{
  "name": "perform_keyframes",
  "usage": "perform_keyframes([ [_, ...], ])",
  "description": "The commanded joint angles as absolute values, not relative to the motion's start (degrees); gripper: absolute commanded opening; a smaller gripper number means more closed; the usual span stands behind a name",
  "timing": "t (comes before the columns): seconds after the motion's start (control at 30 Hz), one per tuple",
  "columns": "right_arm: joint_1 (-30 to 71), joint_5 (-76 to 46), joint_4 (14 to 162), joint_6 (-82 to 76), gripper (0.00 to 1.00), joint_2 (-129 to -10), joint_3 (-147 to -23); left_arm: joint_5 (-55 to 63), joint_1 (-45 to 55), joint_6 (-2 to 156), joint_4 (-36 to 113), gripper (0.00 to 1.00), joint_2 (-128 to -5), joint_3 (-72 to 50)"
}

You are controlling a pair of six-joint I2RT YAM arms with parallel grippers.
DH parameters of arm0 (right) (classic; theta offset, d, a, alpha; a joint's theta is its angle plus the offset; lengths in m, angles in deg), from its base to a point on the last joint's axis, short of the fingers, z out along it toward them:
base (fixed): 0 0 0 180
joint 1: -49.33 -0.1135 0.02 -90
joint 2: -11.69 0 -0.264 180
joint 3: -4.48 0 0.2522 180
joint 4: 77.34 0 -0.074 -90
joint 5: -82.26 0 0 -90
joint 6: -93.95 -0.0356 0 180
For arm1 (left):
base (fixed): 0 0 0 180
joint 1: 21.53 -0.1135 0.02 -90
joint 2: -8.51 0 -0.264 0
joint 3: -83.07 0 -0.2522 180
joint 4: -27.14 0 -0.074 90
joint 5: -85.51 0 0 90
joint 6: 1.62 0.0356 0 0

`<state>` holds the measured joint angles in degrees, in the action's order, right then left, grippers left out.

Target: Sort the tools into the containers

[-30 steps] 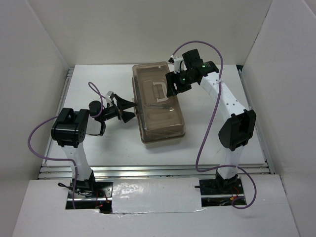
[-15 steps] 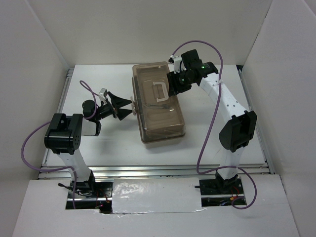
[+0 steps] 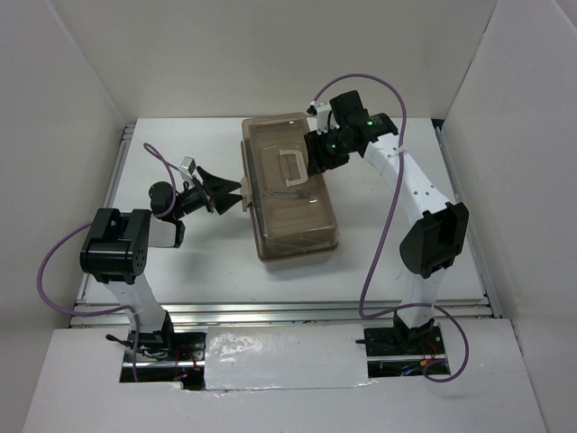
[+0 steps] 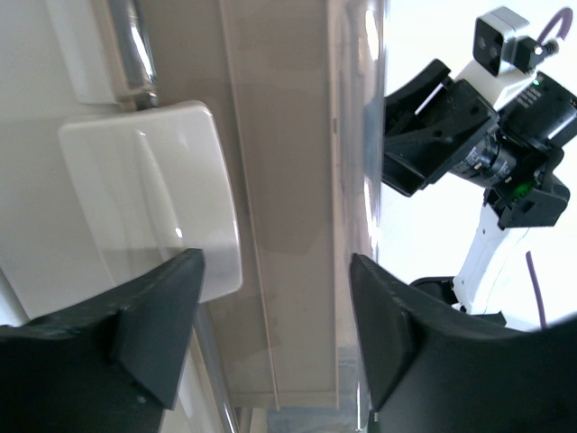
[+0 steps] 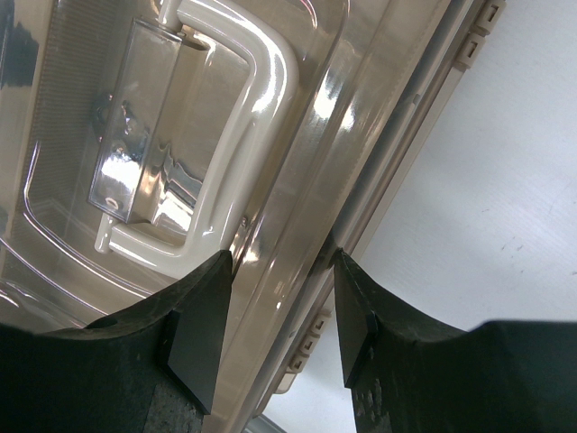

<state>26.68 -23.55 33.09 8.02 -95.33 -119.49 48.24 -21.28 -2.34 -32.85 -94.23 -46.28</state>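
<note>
Beige toolbox (image 3: 297, 225) unmoved; left claw (image 3: 236, 194) has narrowed beside its latch (image 4: 153, 198).

Bright, even overhead light floods the white surface (image 3: 180, 271), leaving only soft shadows. White glare streaks the translucent brown plastic lid (image 5: 297, 117) toward 12 o'clock in the right wrist view. The left wrist view washes out at 3 o'clock.

Glossy translucent plastic lid (image 5: 361, 81) (handle (image 5: 270, 99) smooth, white).
</note>
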Motion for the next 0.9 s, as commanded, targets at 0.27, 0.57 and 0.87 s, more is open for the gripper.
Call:
perform_keyframes([
  [0.27,24.28,-20.22,30.10,11.42,0.27,-99.05,-116.59,47.46,-18.98,-1.36,-64.57,0.67,-97.84,-42.30],
  [0.57,24.02,-20.13,30.01,11.59,0.27,-98.88,-116.33,47.19,-18.72,1.01,-63.95,0.52,-101.00,-44.23],
  [0.87,24.02,-20.13,29.93,11.77,0.27,-98.79,-116.15,47.55,-18.81,1.01,-64.65,0.39,-105.49,-43.53],
])
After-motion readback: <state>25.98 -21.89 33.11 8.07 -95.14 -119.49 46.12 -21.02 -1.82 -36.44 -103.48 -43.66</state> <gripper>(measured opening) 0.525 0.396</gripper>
